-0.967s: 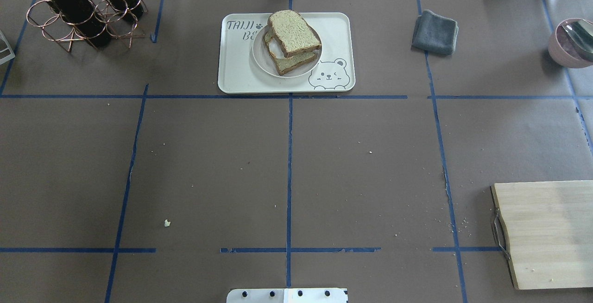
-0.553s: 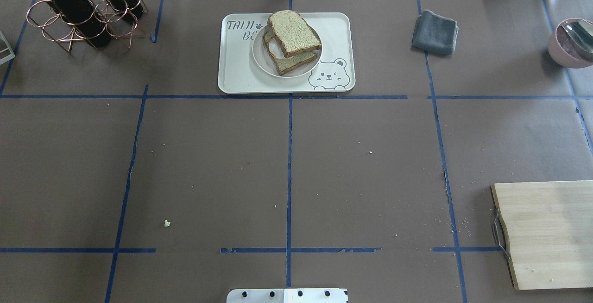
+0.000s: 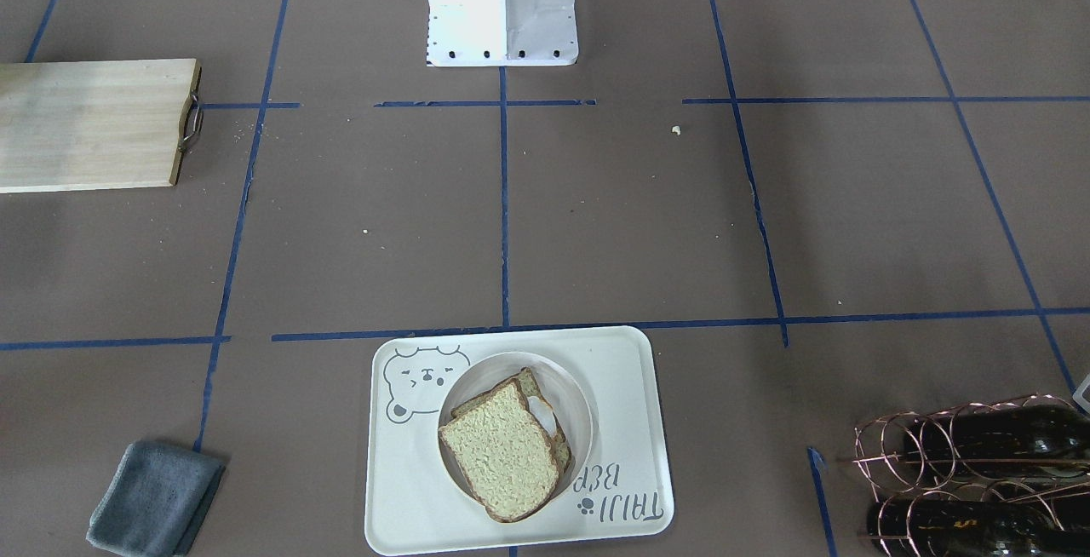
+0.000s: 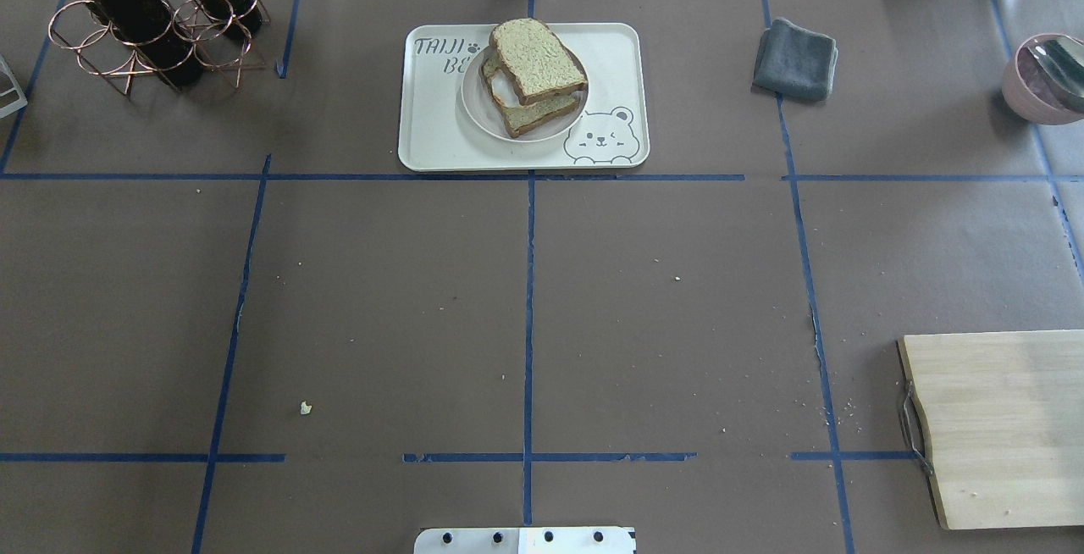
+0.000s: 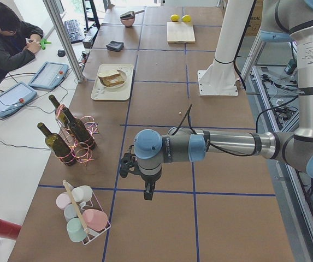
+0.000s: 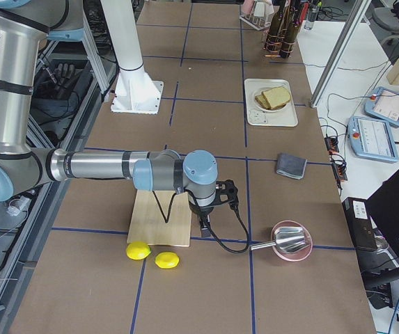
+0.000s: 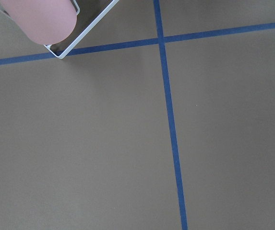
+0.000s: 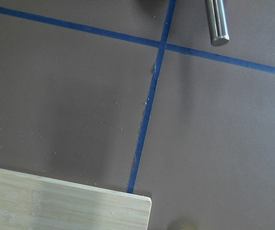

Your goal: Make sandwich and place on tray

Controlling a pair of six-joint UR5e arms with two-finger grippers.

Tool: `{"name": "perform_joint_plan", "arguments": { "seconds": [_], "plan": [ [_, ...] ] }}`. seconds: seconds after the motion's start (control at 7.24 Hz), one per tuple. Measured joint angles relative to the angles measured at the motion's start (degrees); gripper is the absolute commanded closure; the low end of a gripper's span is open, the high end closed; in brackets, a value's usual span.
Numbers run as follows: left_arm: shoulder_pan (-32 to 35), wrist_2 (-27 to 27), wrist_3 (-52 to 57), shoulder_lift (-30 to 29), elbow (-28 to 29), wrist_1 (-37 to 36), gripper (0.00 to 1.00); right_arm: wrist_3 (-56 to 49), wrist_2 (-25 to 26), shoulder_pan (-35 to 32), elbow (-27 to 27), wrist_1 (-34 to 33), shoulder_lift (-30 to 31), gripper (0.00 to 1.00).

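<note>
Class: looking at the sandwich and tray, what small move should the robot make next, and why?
Probably none, just leave the arms parked: the sandwich already sits stacked on a white plate on the tray, with the left gripper and right gripper far from it.

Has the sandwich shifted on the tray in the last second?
No. In the overhead view the sandwich lies in the same spot on the plate, its corner still just above the bear drawing on the tray.
</note>
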State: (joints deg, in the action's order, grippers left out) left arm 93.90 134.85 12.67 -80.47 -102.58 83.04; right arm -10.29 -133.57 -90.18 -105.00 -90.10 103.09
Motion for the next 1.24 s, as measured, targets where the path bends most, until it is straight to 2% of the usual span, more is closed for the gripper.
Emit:
{"name": "perform_joint_plan", "arguments": {
  "seconds": [1.24],
  "plan": [
    [0.0, 0.1, 0.0, 0.5, -0.3, 0.0, 0.0, 0.3, -0.9, 0.1, 0.4, 0.0, 0.3, 0.0]
  ]
}}
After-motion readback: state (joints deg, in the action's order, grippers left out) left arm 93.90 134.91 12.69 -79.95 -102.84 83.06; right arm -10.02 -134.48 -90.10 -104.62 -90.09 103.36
